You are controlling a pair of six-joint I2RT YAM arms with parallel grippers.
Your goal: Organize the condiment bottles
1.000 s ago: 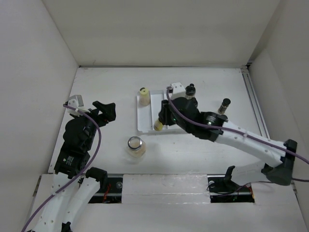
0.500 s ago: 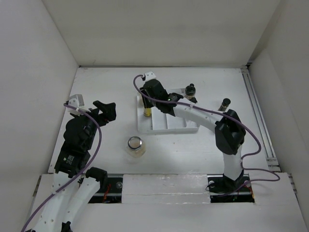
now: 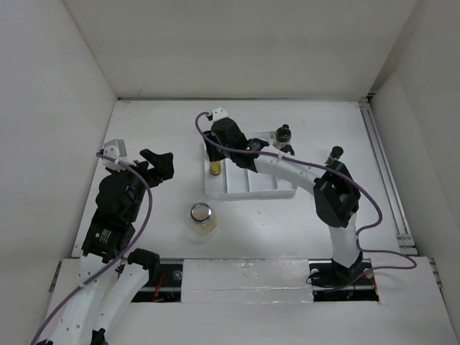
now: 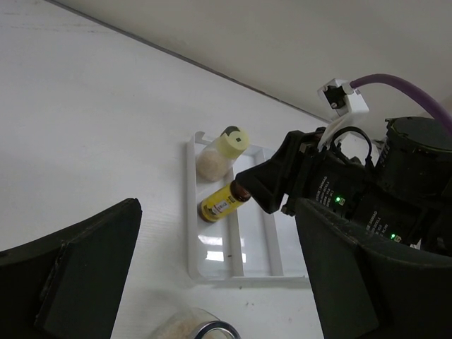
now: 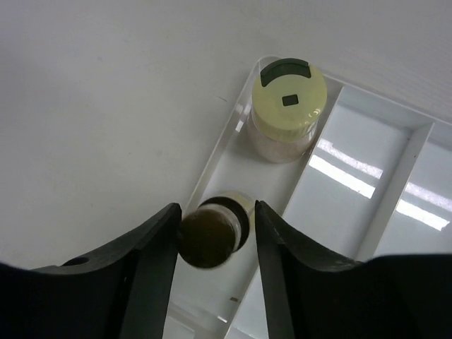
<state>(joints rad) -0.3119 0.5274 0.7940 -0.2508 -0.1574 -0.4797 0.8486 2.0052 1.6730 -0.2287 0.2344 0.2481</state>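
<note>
**Step in hand:** placing a bottle in the tray.

**Right side:** My right end effector (image 5: 216,207) is opening around the dark cap of a yellow-labelled bottle (image 4: 219,205). The bottle is tilted in the leftmost compartment of the white tray (image 5: 353,183). I cannot tell whether its base touches the tray floor. A yellow-capped bottle (image 5: 289,95) stands upright at the far end of the same compartment, near the tilted one but apart from it.

**Left side:** My left end effector (image 3: 157,162) is wide and holds nothing, over the left of the desk (image 3: 158,122).

**Outstanding:** A silver-lidded jar (image 3: 202,214) stands on the desk just in front of the tray. A black-capped bottle (image 3: 284,134) and a brown bottle (image 3: 335,154) stand to the tray's right.

**Next move, in my judgement:** Finish releasing the bottle. Then lift straight up, clear of its neighbour.
</note>
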